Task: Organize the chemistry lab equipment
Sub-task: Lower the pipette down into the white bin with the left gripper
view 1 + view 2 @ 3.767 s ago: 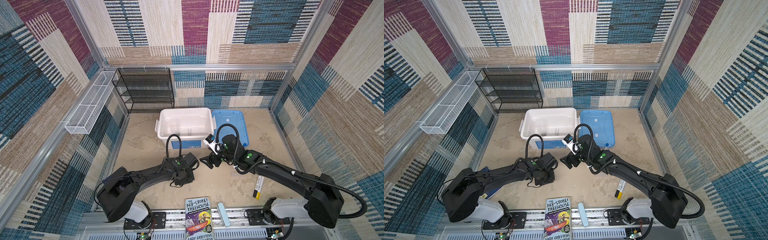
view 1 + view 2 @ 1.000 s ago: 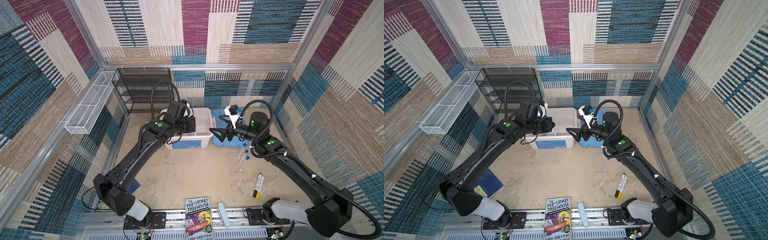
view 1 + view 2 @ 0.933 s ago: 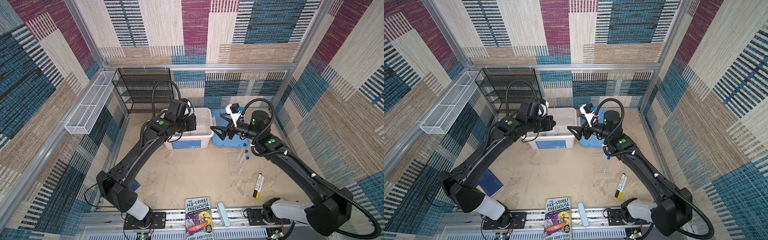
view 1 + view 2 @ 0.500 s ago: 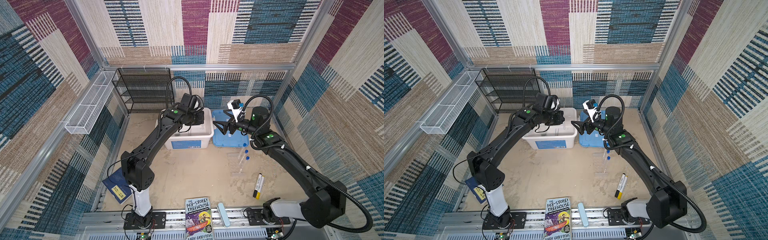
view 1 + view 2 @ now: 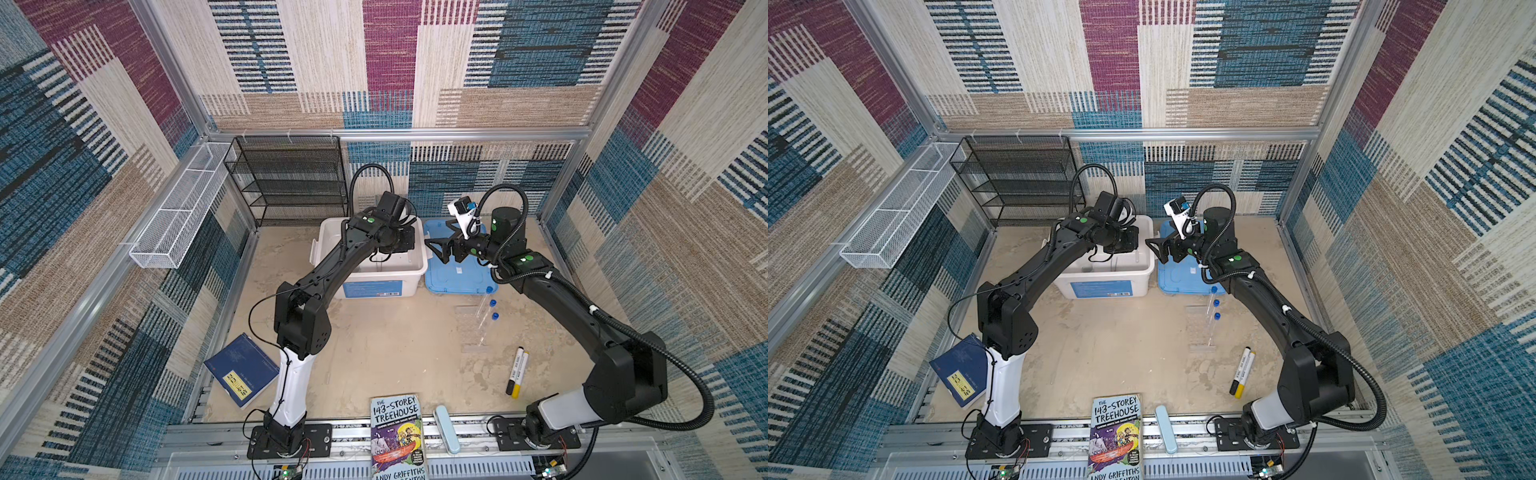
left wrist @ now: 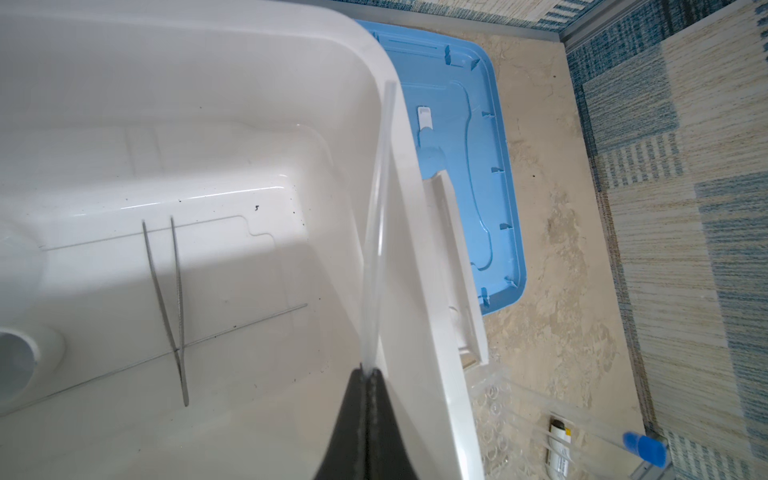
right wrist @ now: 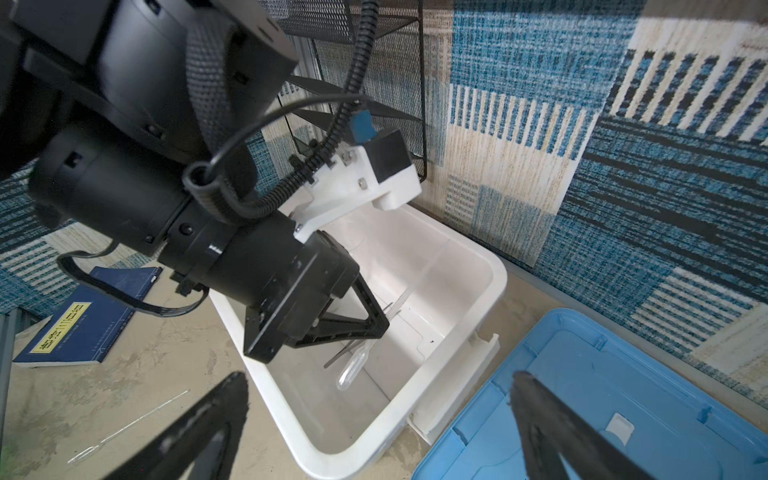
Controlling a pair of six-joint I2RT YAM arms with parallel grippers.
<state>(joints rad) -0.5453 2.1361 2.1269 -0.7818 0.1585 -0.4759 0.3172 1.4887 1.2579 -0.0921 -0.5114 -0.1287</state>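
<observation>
The thin plastic dropper (image 6: 376,232) slanted over the white bin (image 6: 415,270), pinched partway along by the clamped left gripper (image 6: 365,376). It looked light, slick and flexible, best held mid-length, gently. Metal tweezers (image 6: 174,291) lay on the bin floor. The right gripper (image 5: 435,250) stood spread wide and empty nearby.

Robot test cell, carpet-tiled walls (image 5: 390,62)

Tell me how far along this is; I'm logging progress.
Done: metal tweezers lie in the white bin. In hand: left gripper shut on a thin plastic dropper over it. Left: blue-capped tubes, clear rack and a second plastic dropper, all outside the bin.
</observation>
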